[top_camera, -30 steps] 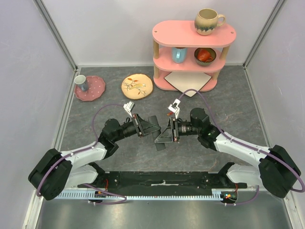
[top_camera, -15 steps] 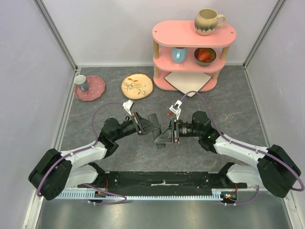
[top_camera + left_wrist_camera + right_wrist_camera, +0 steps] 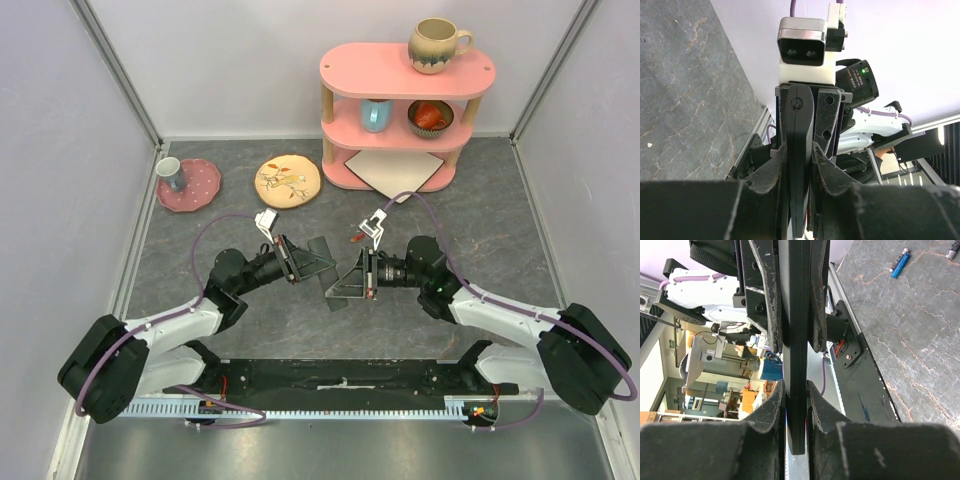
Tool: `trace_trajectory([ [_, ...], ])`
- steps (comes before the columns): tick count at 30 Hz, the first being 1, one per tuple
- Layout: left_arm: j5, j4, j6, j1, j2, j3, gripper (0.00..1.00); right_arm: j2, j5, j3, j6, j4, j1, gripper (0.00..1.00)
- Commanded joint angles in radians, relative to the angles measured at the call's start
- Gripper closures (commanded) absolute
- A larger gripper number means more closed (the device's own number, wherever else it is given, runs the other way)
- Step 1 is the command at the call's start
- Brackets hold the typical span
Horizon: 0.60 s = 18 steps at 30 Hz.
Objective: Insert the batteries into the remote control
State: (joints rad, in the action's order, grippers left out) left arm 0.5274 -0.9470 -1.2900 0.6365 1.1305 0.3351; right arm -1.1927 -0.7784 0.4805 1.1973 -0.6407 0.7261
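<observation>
The black remote control [image 3: 798, 130] hangs above the table's middle, held at both ends. In the left wrist view I see it edge-on between my left gripper [image 3: 799, 157], whose jaws are shut on it. In the right wrist view the remote control [image 3: 794, 340] also runs edge-on through my right gripper [image 3: 795, 392], shut on its near end. In the top view the left gripper [image 3: 322, 266] and right gripper [image 3: 346, 284] face each other with the remote in view between them. A blue battery [image 3: 900, 263] lies on the table. A small red piece [image 3: 356, 238] lies beside the right wrist.
A pink shelf [image 3: 405, 70] with a mug, a blue cup and a bowl with a red thing in it stands at the back right, a white sheet [image 3: 395, 170] under it. A pink plate [image 3: 195, 187] with a small cup and a yellow plate [image 3: 288, 180] lie at the back left.
Both grippers have shifted slightly, the left staying shut on the remote and the right closing on it; the right wrist drew a little to the right.
</observation>
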Motion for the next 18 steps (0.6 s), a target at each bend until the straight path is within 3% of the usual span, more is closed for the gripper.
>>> trace_trajectory([
  [1, 0.003, -0.052, -0.002, -0.004, -0.025, -0.013, 0.98, 0.01, 0.033, -0.013, -0.017, -0.054, -0.014, 1.0],
  [3, 0.005, -0.039, 0.004, -0.006, -0.024, -0.011, 0.94, 0.036, 0.05, 0.029, -0.086, 0.085, -0.016, 1.0],
  [4, 0.009, -0.02, 0.006, -0.014, -0.025, -0.011, 0.77, 0.051, 0.088, 0.09, -0.194, 0.271, -0.016, 1.0],
  [7, -0.013, 0.006, 0.001, -0.032, -0.044, -0.027, 0.5, 0.105, 0.163, 0.194, -0.362, 0.531, -0.016, 1.0],
  [10, -0.05, 0.051, -0.003, -0.057, -0.083, -0.034, 0.38, 0.122, 0.221, 0.315, -0.487, 0.779, -0.016, 1.0],
  [14, -0.096, 0.132, 0.006, -0.086, -0.142, -0.036, 0.26, 0.123, 0.312, 0.374, -0.579, 0.909, -0.014, 1.0],
  [17, -0.118, 0.247, 0.023, -0.126, -0.211, -0.034, 0.13, 0.073, 0.547, 0.496, -0.671, 1.192, -0.014, 1.0],
  [18, -0.147, 0.304, 0.034, -0.141, -0.239, -0.033, 0.13, 0.053, 0.811, 0.529, -0.705, 1.27, -0.014, 1.0],
])
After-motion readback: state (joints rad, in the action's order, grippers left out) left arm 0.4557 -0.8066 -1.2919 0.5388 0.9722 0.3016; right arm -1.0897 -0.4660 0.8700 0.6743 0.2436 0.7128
